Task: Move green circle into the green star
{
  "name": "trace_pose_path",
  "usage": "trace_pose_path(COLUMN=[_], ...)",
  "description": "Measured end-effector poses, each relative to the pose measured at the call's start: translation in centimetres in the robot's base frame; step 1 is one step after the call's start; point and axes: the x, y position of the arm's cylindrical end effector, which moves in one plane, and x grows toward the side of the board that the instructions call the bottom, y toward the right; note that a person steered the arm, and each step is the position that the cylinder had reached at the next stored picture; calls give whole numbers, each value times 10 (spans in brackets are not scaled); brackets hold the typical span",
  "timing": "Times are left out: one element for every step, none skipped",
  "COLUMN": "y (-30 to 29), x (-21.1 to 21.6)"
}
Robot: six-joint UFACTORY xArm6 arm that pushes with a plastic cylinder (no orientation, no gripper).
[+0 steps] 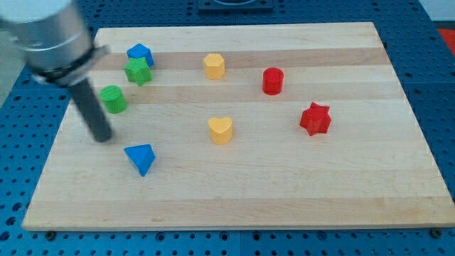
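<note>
A pale wooden tabletop with visible grain is carrying small, glossy coloured blocks. My tip, the end of a straight dark rod with no gripper to open or close, is moving just below and to the view's left of the green circle, likely so a push would be sending it up and rightward. The green star is sitting near the circle, apart from it, touching a blue pentagon-like block.
</note>
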Motion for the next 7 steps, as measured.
trace_pose_path(y=[-30,-10,1,19,39,44,26], x=[-30,-61,-54,-47,-55,-60,-24])
